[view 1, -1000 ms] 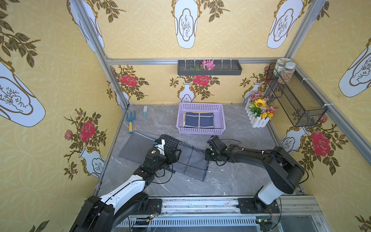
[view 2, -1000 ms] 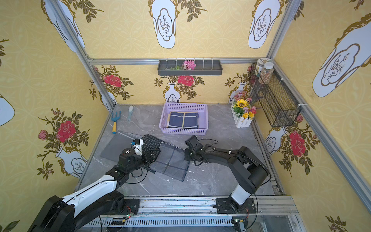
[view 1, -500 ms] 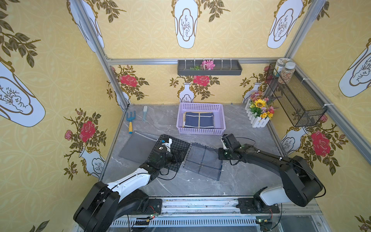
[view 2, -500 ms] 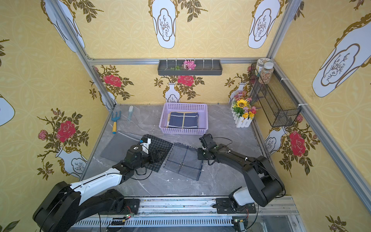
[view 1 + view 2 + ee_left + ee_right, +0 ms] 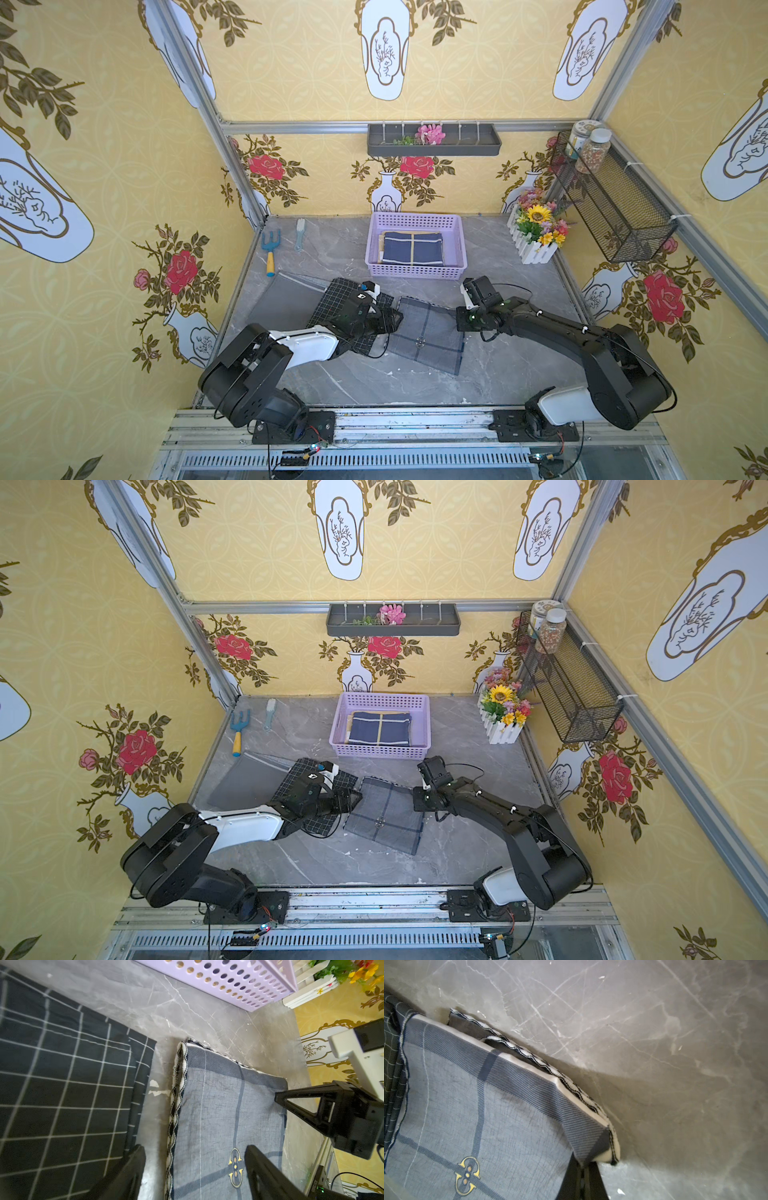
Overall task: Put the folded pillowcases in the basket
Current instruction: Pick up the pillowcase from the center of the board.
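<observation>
The folded pillowcase (image 5: 428, 332) (image 5: 386, 812) is grey-blue with dark plaid lines and a gold emblem. It lies flat on the marble table in both top views, in front of the lavender basket (image 5: 415, 271) (image 5: 380, 751). My right gripper (image 5: 459, 322) (image 5: 581, 1165) is shut on the pillowcase's right corner (image 5: 591, 1147). My left gripper (image 5: 392, 322) (image 5: 194, 1151) is open and straddles the pillowcase's left edge (image 5: 174, 1105), one finger over the bare table and the other over the cloth. The basket's perforated wall (image 5: 239, 982) shows in the left wrist view.
A navy folded cloth (image 5: 411, 249) lies in the basket. A black grid cloth (image 5: 332, 307) and a grey cloth (image 5: 286, 299) lie left of the pillowcase. A garden fork (image 5: 270, 253), a brush (image 5: 300, 235), a flower box (image 5: 536, 237) and a wall rack (image 5: 615, 208) ring the table.
The right gripper has dragged the pillowcase rightward off the black grid cloth. The left gripper has followed to the pillowcase's left edge, and its jaws have narrowed a little.
</observation>
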